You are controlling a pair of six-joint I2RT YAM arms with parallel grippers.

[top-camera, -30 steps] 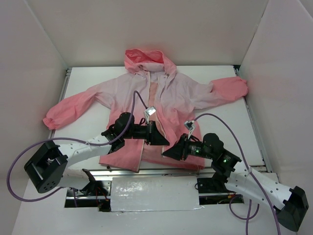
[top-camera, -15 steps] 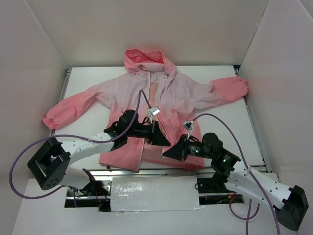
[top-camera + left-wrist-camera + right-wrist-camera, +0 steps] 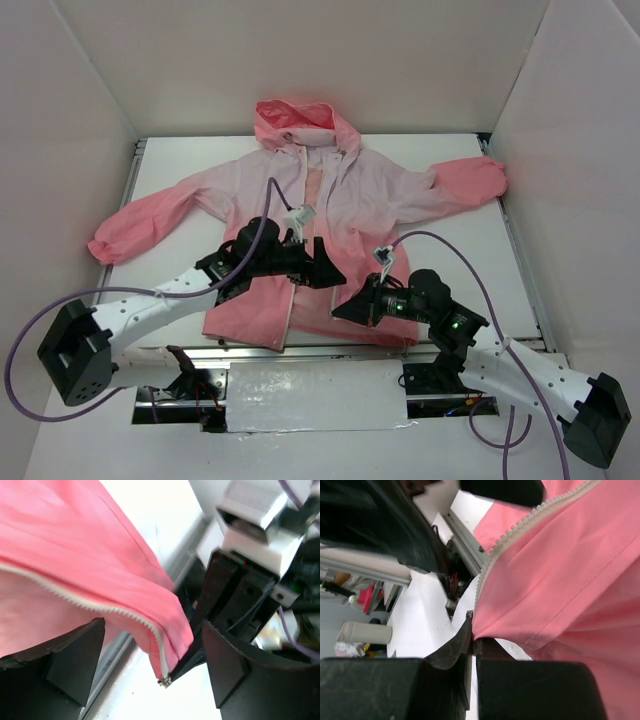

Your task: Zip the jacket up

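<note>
The pink jacket (image 3: 380,195) lies spread on the table, hood far, coral hem near, its front open along the white zipper (image 3: 322,190). My right gripper (image 3: 341,308) is shut on the right front panel's bottom corner (image 3: 520,605), pinching the fabric just beside the zipper's metal end (image 3: 164,681). The white zipper teeth (image 3: 512,530) run up from that pinch. My left gripper (image 3: 154,627) hangs open around the same lifted corner (image 3: 150,605), its fingers (image 3: 60,665) apart from the cloth on both sides. From above, the left gripper (image 3: 326,270) sits just left of the right one.
White walls (image 3: 80,120) close in the table (image 3: 500,260) on three sides. A metal rail (image 3: 300,345) runs along the near edge under the hem. A pale plate (image 3: 315,395) lies between the arm bases. Both sleeves (image 3: 130,230) stretch out sideways.
My left gripper has opened and let go of the jacket's front edge, shifting slightly farther up the table. The right gripper has closed on the hem corner and stays in place.
</note>
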